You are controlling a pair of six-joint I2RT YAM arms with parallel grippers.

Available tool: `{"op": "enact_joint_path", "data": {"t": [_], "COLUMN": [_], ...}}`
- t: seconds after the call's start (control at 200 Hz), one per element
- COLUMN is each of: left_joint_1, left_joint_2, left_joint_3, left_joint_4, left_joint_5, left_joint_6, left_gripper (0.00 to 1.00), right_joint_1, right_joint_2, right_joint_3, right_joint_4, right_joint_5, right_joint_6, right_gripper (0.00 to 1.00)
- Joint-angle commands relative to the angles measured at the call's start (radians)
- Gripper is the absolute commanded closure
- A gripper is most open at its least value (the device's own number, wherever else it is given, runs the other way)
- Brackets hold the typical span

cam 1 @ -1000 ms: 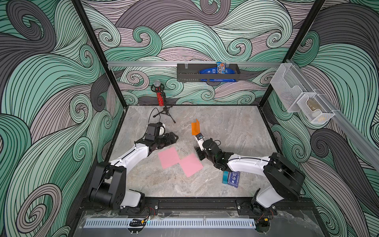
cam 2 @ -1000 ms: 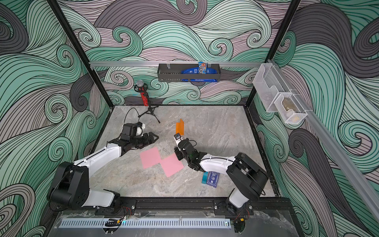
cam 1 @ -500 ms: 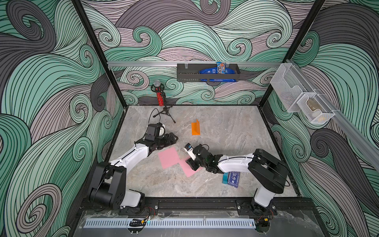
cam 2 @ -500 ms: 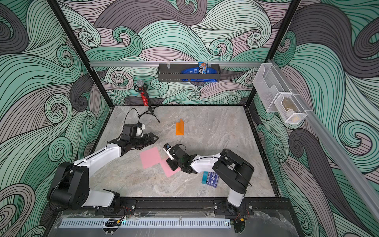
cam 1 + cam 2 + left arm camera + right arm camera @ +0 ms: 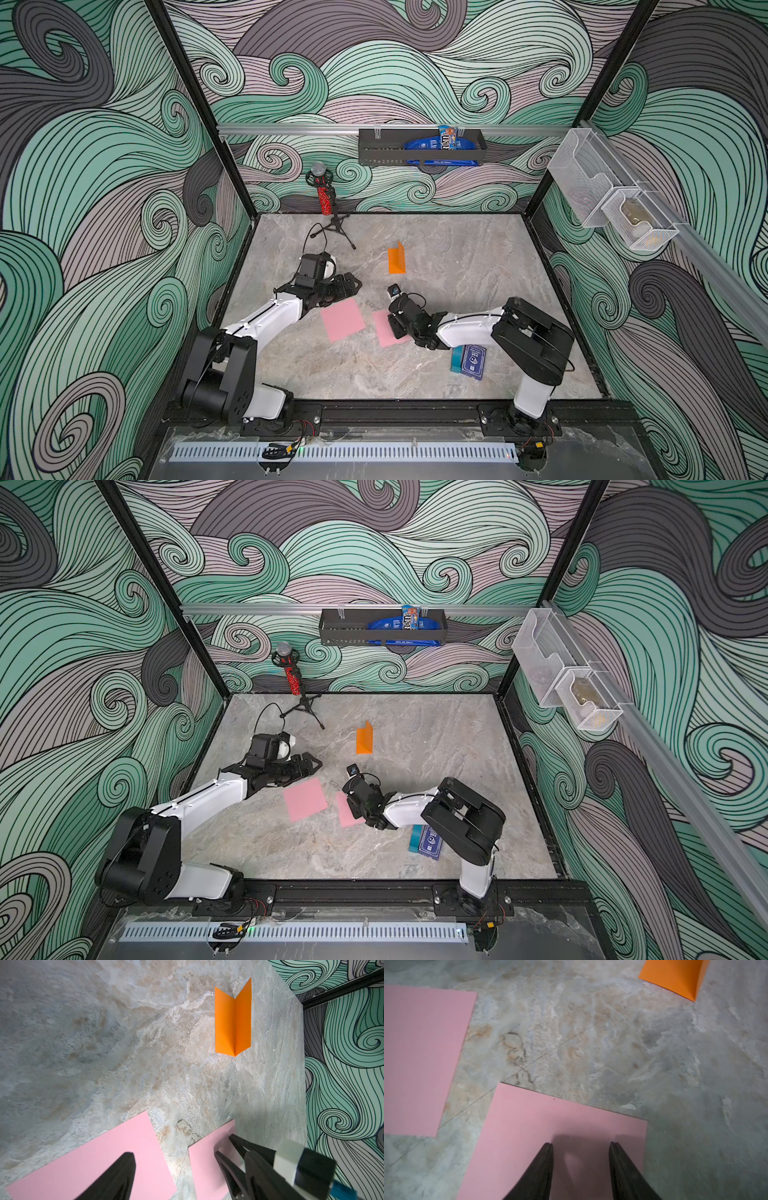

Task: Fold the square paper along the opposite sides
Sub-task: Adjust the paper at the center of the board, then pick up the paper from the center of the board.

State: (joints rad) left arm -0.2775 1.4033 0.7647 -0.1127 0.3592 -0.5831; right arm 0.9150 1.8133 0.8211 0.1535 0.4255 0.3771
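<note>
the grey marble desk point(image 5: 457, 257) carries two flat, unfolded pink square papers, near each other but apart. the left pink paper point(image 5: 343, 319) lies just beside the left fingers point(image 5: 348, 286), spread wide on nothing. the right pink paper point(image 5: 550, 1126) lies under the right fingers point(image 5: 544, 1163), spread too, gripping nothing; whether they touch it i cannot tell. a smaller creased orange paper point(image 5: 396, 259) stands farther back.

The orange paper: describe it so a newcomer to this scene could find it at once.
On the marble tabletop, toward its far side, right of the microphone tripod, lies the orange paper. Unlike the two flat pink papers nearer the front edge, it is creased down the middle, its halves at an angle.
</note>
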Motion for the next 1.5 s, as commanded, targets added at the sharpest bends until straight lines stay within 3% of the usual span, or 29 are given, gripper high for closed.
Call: {"op": "enact_joint_path", "data": {"t": [0.0, 0.24, 0.405, 0.57, 0.841, 1.191, 1.496], "left_joint_1": [-0.032, -0.141, -0.224, -0.288, -0.328, -0.328, -0.319], "left_joint_2": [0.011, 0.013, 0.077, 0.157, 0.275, 0.346, 0.349], "left_joint_3": [0.01, 0.002, 0.011, 0.037, 0.104, 0.111, 0.105], "left_joint_4": [-0.007, -0.038, -0.08, -0.078, -0.079, -0.047, -0.049], "left_joint_5": [-0.015, -0.017, 0.015, 0.036, 0.061, 0.064, 0.017], "left_joint_6": [0.011, -0.021, -0.032, -0.036, -0.037, -0.045, -0.04], "left_gripper": [0.15, 0.15, 0.14, 0.14, 0.14, 0.19, 0.21], "right_joint_1": [-0.032, -0.097, -0.203, -0.332, -0.397, -0.395, -0.353], "right_joint_2": [0.005, -0.134, -0.27, -0.313, -0.219, -0.131, -0.109], "right_joint_3": [-0.026, 0.022, -0.04, -0.097, -0.127, -0.199, -0.19], "right_joint_4": [-0.129, -0.138, -0.149, -0.153, -0.14, 0.008, 0.08], "right_joint_5": [0.073, -0.082, -0.319, -0.55, -0.702, -0.792, -0.82], "right_joint_6": [0.113, 0.058, 0.057, 0.078, 0.046, 0.04, 0.045], "right_gripper": [0.54, 0.49, 0.4, 0.39, 0.41, 0.5, 0.51]}}
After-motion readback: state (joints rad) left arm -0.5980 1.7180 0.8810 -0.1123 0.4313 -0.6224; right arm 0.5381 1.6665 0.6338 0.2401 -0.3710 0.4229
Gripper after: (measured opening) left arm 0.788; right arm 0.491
